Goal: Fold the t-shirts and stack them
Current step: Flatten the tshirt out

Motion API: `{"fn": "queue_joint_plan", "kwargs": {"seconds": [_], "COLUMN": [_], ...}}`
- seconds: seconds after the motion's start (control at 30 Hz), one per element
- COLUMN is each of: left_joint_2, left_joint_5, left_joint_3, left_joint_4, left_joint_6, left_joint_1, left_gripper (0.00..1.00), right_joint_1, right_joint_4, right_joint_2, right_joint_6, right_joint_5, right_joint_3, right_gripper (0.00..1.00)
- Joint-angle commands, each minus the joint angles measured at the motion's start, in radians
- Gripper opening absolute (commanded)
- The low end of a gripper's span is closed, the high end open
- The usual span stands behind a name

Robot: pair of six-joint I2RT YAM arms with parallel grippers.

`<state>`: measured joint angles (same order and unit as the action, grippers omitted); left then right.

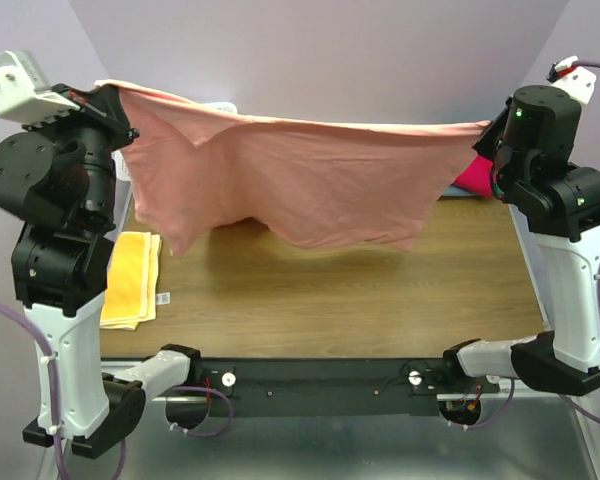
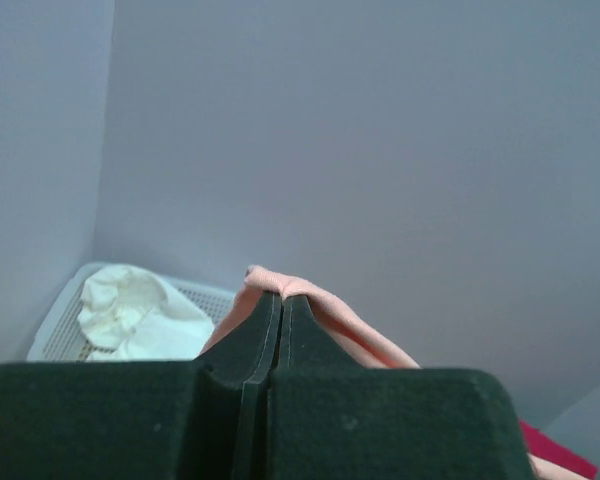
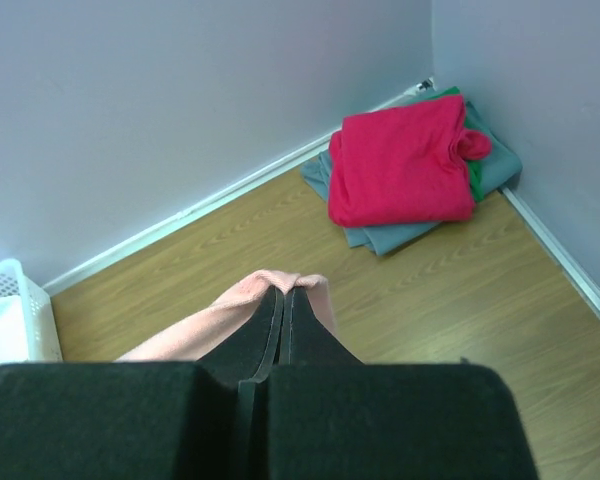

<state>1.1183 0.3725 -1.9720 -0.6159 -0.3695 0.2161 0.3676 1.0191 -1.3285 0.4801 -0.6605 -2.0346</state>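
Note:
The salmon-pink t-shirt [image 1: 300, 180] hangs stretched in the air across the table between both arms. My left gripper [image 1: 108, 92] is shut on its left top corner, seen pinched in the left wrist view [image 2: 280, 296]. My right gripper [image 1: 487, 130] is shut on its right top corner, seen in the right wrist view [image 3: 287, 289]. The crimson-red t-shirt [image 3: 400, 160] lies folded on the grey-blue one [image 3: 400, 235] in the far right corner. The white t-shirt [image 2: 140, 315] lies crumpled in the basket.
A white lattice basket [image 2: 70, 320] stands at the far left by the wall; its corner shows in the right wrist view [image 3: 15, 315]. A folded yellow cloth [image 1: 130, 280] lies at the table's left edge. Something green [image 3: 475, 175] lies under the red shirt.

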Motion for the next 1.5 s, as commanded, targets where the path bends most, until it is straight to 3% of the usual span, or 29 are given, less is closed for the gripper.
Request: {"fn": "queue_joint_plan", "kwargs": {"seconds": [0.0, 0.23, 0.37, 0.57, 0.67, 0.83, 1.07, 1.17, 1.3, 1.33, 1.47], "left_joint_2": [0.069, 0.313, 0.475, 0.704, 0.735, 0.632, 0.433, 0.332, 0.218, 0.198, 0.114], "left_joint_5": [-0.046, -0.041, -0.024, -0.029, -0.058, -0.086, -0.032, -0.024, -0.024, -0.009, 0.045], "left_joint_3": [-0.057, -0.192, -0.275, -0.546, -0.62, -0.505, -0.395, -0.213, 0.139, 0.191, 0.308], "left_joint_4": [0.142, 0.189, 0.22, 0.222, 0.26, 0.356, 0.335, 0.292, 0.235, 0.228, 0.222], "left_joint_6": [0.046, 0.064, 0.093, 0.132, 0.136, 0.176, 0.25, 0.228, 0.15, 0.124, 0.055], "left_joint_1": [-0.007, -0.007, -0.007, -0.007, -0.007, 0.003, 0.066, 0.1, 0.184, 0.198, 0.235], "left_gripper": [0.0, 0.0, 0.0, 0.0, 0.0, 0.0, 0.0, 0.0, 0.0, 0.0, 0.0], "right_joint_1": [0.001, 0.001, -0.03, -0.136, -0.162, -0.177, -0.177, -0.174, -0.174, -0.174, -0.174], "right_joint_4": [-0.005, -0.149, -0.182, -0.186, -0.189, -0.231, -0.24, -0.24, -0.206, -0.179, -0.172], "right_joint_2": [-0.02, -0.177, -0.313, -0.484, -0.506, -0.407, -0.172, -0.03, 0.113, 0.132, 0.209], "right_joint_6": [-0.037, -0.09, -0.123, -0.153, -0.175, -0.182, -0.149, -0.108, -0.019, 0.006, 0.074], "right_joint_5": [-0.068, -0.116, -0.102, -0.013, 0.007, 0.024, 0.061, 0.104, 0.165, 0.188, 0.222], "right_joint_3": [-0.012, 0.002, -0.125, -0.334, -0.41, -0.345, -0.092, 0.118, 0.417, 0.524, 0.68], "right_gripper": [0.01, 0.01, 0.01, 0.01, 0.01, 0.01, 0.01, 0.01, 0.01, 0.01, 0.01]}}
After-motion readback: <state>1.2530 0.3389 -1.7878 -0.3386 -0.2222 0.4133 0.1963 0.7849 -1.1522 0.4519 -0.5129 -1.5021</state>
